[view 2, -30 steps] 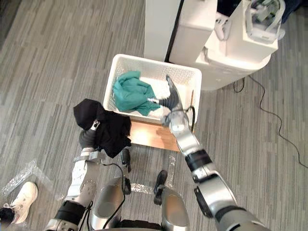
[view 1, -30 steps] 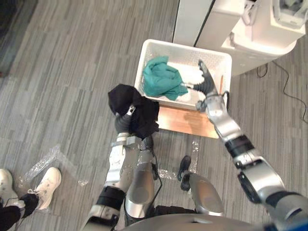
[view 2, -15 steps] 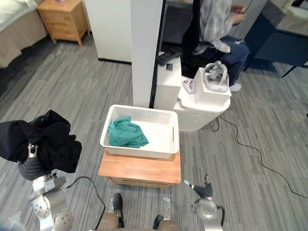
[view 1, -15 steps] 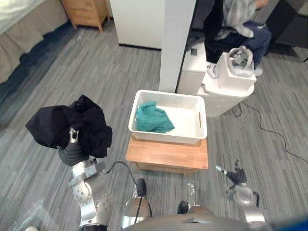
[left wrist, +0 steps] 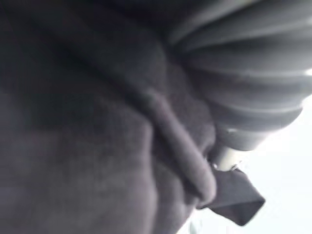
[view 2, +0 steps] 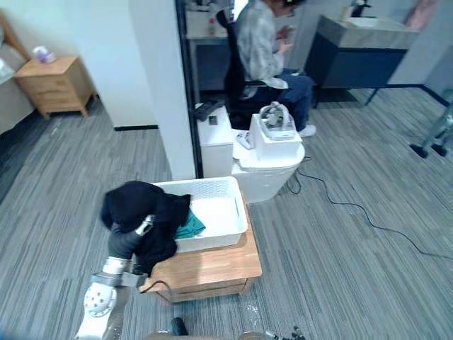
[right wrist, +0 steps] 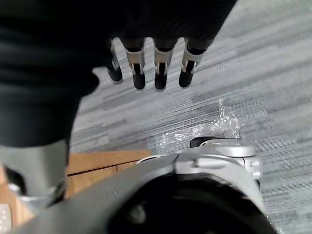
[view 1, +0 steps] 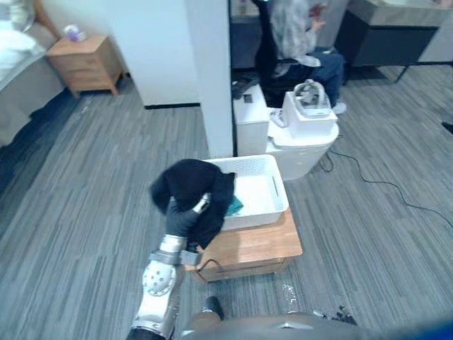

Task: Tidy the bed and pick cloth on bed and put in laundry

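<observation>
Black cloth (view 1: 190, 185) is sitting bunched over the left hand (view 1: 182, 218), which you are holding above the left rim of the white laundry basket (view 1: 277, 190). Its fingers are lying buried in the fabric, curling round it. The basket is resting toward the far edge of a low wooden desk (view 1: 255, 244), with a teal cloth (view 1: 234, 206) already lying inside. That piece is looking done; this one is waiting for release. The black cloth is forming a lump with no clear long axis, loose folds hanging toward the desk's left edge. The right hand (right wrist: 146, 73) is hanging low, fingers straight and apart.
</observation>
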Controlling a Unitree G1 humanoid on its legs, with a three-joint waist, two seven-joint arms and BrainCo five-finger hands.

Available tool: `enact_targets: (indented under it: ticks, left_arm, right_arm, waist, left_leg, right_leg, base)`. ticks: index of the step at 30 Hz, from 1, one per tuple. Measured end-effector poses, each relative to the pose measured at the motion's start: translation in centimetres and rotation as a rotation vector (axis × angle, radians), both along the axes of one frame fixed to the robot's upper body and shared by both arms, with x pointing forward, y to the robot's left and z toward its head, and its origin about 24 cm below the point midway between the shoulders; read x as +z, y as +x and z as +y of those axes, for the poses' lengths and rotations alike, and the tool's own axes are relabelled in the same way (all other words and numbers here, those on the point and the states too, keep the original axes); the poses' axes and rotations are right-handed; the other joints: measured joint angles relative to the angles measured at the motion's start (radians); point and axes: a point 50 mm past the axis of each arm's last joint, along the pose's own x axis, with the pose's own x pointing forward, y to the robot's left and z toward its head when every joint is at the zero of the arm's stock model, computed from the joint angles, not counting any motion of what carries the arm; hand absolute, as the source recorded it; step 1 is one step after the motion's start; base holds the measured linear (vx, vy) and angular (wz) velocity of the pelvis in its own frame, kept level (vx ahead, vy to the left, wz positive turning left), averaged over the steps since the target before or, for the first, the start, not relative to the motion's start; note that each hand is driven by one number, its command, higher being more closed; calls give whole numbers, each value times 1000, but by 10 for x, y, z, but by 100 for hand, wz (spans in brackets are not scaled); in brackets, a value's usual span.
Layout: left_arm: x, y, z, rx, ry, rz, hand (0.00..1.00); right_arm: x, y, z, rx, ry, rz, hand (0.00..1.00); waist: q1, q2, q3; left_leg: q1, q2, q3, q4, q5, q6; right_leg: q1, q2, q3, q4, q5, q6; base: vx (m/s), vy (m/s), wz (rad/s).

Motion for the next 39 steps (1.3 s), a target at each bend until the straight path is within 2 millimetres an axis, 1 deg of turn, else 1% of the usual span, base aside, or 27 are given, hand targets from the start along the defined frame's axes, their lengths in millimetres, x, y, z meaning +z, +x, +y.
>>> enact_targets:
  ticks: [2, 5, 6, 8, 12, 13, 17, 18, 19, 21, 22, 24, 25, 27, 28, 29, 30, 31, 32, 33, 35, 36, 37, 38, 39]
  left_arm:
    - [1, 6, -13, -16, 45, 4, 100]
    - [-3, 6, -25, -21, 96, 39, 100]
    - [-4, 6, -29, -17, 120, 40, 100]
    - [-3, 9, -34, -7, 154, 35, 100]
    - [-3, 14, -38, 46, 212, 43, 100]
    - [-4, 16, -37, 67, 232, 48, 100]
    - [3, 27, -34, 129, 293, 19, 100]
    - [6, 31, -29, 155, 314, 5, 100]
    - [9, 34, -24, 190, 320, -5, 100]
    - [15, 38, -13, 256, 304, -24, 100]
    - [22, 43, -3, 309, 298, -50, 100]
    - [30, 51, 7, 359, 324, -56, 100]
    - [39, 59, 16, 393, 351, -81, 100]
    - [78, 84, 45, 476, 377, -173, 100]
    - [107, 98, 60, 513, 360, -213, 100]
    - [132, 109, 68, 536, 357, -250, 100]
    - [142, 113, 70, 547, 365, -263, 100]
    - [161, 124, 71, 568, 385, -272, 100]
    - [164, 126, 71, 572, 386, -269, 100]
    - [170, 133, 72, 583, 388, -251, 100]
    - [170, 141, 71, 593, 401, -208, 100]
    - [172, 146, 71, 608, 409, -192, 100]
    - [179, 152, 69, 627, 399, -202, 100]
    - [184, 154, 68, 633, 393, -212, 100]
    - [195, 159, 61, 628, 389, -233, 100]
  right_arm:
    - [-1, -3, 1, 3, 21, 3, 0]
    - [-4, -10, 3, -1, 62, 22, 0]
    - [-4, -12, 4, 3, 77, 27, 0]
    - [-4, -17, 4, -2, 90, 33, 0]
    - [-5, -19, 5, -6, 113, 34, 0]
    - [-5, -18, 5, -9, 122, 27, 0]
    - [-4, -23, 5, -27, 130, 17, 0]
    - [-4, -23, 5, -33, 137, 8, 0]
    - [-3, -27, 2, -43, 135, 9, 0]
    - [-3, -28, 0, -51, 139, 3, 0]
    - [-2, -28, -1, -65, 144, -9, 0]
    - [-2, -32, -1, -74, 144, -6, 0]
    - [-1, -33, -2, -74, 141, -9, 0]
    - [1, -38, -3, -66, 138, -5, 0]
    - [2, -42, -5, -53, 134, 6, 0]
    - [3, -44, -8, -34, 126, 16, 0]
    - [4, -46, -8, -26, 125, 25, 0]
    - [4, -48, -10, 2, 123, 43, 0]
    - [4, -47, -11, 7, 122, 44, 0]
    - [5, -44, -14, 31, 119, 40, 0]
    - [7, -36, -16, 68, 123, 17, 0]
    - [7, -27, -16, 84, 130, -8, 0]
    - [8, -10, -17, 100, 138, -56, 0]
    - [10, -1, -18, 101, 140, -87, 0]
    - [14, 14, -19, 98, 146, -153, 0]
  waist:
    - [1, -1, -4]
    - [-1, -4, -31]
    - [-1, -5, -31]
    - [-1, -7, -35]
    - [-3, -6, -48]
    - [-11, -8, -51]
    - [-13, -9, -54]
    - [-14, -8, -54]
    - [-15, 0, -65]
    - [-15, 12, -72]
    - [-17, 14, -72]
    - [-18, 15, -73]
    - [-19, 16, -73]
    - [-28, 14, -73]
    - [-37, 16, -76]
    - [-44, 23, -80]
    - [-45, 28, -83]
    - [-58, 26, -92]
    - [-61, 27, -93]
    - [-67, 26, -94]
    - [-71, 26, -86]
    - [-68, 11, -73]
    - [-71, 8, -42]
    - [-76, 8, -16]
    - [-90, -1, 24]
  left_leg:
    - [11, 1, 18, 0, -7, -2]
    - [19, 1, 36, 0, -15, -3]
    - [29, 1, 40, 0, -21, -9]
    - [37, 1, 47, 0, -25, -13]
    - [48, 6, 69, 0, -34, -22]
    - [50, 8, 71, 0, -36, -25]
    - [48, 13, 83, 0, -44, -33]
    - [48, 14, 86, 0, -50, -36]
    - [39, 23, 96, -1, -59, -29]
    - [18, 39, 102, 0, -58, -30]
    - [6, 53, 117, 0, -57, -31]
    - [-4, 65, 128, 0, -54, -33]
    - [-4, 73, 132, 0, -54, -33]
    - [10, 84, 157, 1, -33, -35]
    - [24, 85, 168, 1, -23, -30]
    - [33, 83, 181, 1, -20, -29]
    - [32, 81, 186, 1, -21, -29]
    - [36, 78, 197, 1, -22, -30]
    - [36, 77, 199, 1, -22, -31]
    - [34, 76, 209, 1, -26, -36]
    - [1, 74, 233, 1, -34, -35]
    - [-45, 69, 267, 2, -31, -35]
    - [-95, 70, 293, 8, -32, -35]
    - [-121, 70, 311, 3, -39, -44]
    - [-186, 85, 351, 70, -41, -13]
  right_leg:
    - [6, -1, 6, 0, -2, -1]
    - [10, -3, 18, -2, -5, -3]
    - [20, -3, 19, -6, -6, -4]
    - [24, -3, 21, -7, -7, -4]
    - [27, -2, 26, -4, -7, -4]
    - [26, 0, 26, 1, -7, -4]
    - [21, 3, 28, 4, -6, -4]
    - [19, 4, 33, 5, -6, -5]
    - [-5, 13, 52, 15, 4, -15]
    - [-43, 29, 65, 36, 22, -24]
    - [-64, 42, 71, 39, 42, -31]
    - [-79, 53, 73, 40, 57, -36]
    - [-84, 60, 73, 40, 67, -39]
    - [-84, 68, 76, 52, 75, -39]
    - [-83, 69, 80, 68, 75, -39]
    - [-83, 68, 93, 77, 74, -39]
    - [-83, 67, 103, 77, 74, -39]
    - [-84, 64, 114, 76, 74, -39]
    - [-85, 64, 116, 76, 74, -39]
    - [-92, 64, 130, 76, 73, -40]
    - [-136, 62, 148, 77, 69, -41]
    - [-189, 55, 166, 74, 60, -36]
    - [-236, 49, 163, 71, 40, -23]
    - [-266, 46, 159, 68, 42, -22]
    - [-337, 30, 153, 66, 64, -12]
  base:
    - [80, 17, -13]
    - [117, 8, -15]
    - [106, -2, -13]
    - [72, -6, -11]
    - [58, -11, -17]
    - [45, -19, -5]
    - [-15, -19, -9]
    - [-42, -7, -20]
    - [-41, -6, -27]
    - [-24, -10, -24]
    - [-18, -17, -17]
    - [-26, -17, -13]
    - [-7, -15, -4]
    - [-9, -13, -7]
    - [-37, -14, -21]
    - [-43, -9, -24]
    - [-65, -5, -26]
    - [-52, -1, -18]
    - [-69, -11, -22]
    - [-81, -20, -24]
    - [-141, -37, -36]
    - [-191, -67, -21]
    - [-220, -73, -3]
    - [-220, -48, 26]
    - [-203, -59, 23]
